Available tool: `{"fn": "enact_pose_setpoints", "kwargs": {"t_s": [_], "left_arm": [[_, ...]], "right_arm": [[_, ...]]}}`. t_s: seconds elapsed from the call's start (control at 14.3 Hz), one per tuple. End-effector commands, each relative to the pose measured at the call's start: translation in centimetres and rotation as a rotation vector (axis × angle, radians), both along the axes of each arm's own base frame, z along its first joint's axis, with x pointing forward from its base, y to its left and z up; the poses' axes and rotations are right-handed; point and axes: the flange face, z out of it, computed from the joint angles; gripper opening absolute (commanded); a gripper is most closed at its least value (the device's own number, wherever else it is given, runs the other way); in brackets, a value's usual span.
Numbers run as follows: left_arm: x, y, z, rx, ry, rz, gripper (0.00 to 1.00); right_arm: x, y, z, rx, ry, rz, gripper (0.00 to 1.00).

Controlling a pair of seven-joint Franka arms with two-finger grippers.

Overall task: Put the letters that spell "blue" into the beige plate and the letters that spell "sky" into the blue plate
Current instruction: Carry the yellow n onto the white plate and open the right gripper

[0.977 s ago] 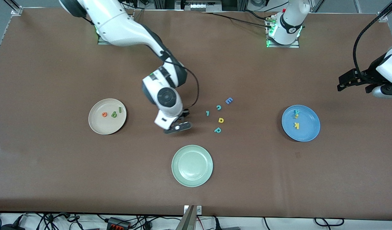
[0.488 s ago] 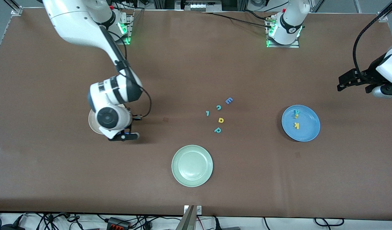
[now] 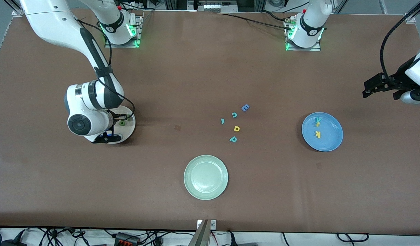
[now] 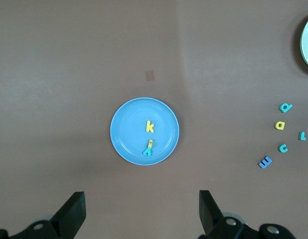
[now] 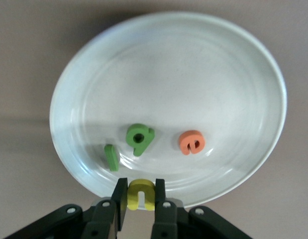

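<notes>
Pinching the yellow u, right gripper jaws clenched on it over the beige plate rim. Only the right wrist view shows the u; also green l, green b, orange e lying inside. Left gripper waits, jaws spread, high up beside the blue plate with yellow k.
</notes>
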Motion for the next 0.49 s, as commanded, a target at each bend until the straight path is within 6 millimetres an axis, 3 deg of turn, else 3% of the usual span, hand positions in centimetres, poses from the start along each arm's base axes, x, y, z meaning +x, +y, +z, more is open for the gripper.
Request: {"fn": "enact_pose_setpoints", "kwargs": {"t_s": [0.0, 0.07, 0.28, 0.42], "left_arm": [[0.4, -0.1, 0.6, -0.016, -0.007, -0.003, 1.00], [0.4, -0.1, 0.6, -0.016, -0.007, -0.003, 1.00], [0.4, -0.1, 0.6, -0.016, -0.007, -0.003, 1.00], [0.4, -0.1, 0.5, -0.016, -0.005, -0.003, 1.00]], "right_arm": [[-0.9, 0.1, 0.7, 0.008, -0.007, 0.012, 0.59], [-0.6, 0.0, 1.2, 0.009, -0.011, 0.010, 1.00], [1.1, 0.2, 5.5, 0.015, -0.048, -0.014, 1.00], [3.2, -0.1, 10.1, 0.011, -0.059, -0.047, 1.00]]}}
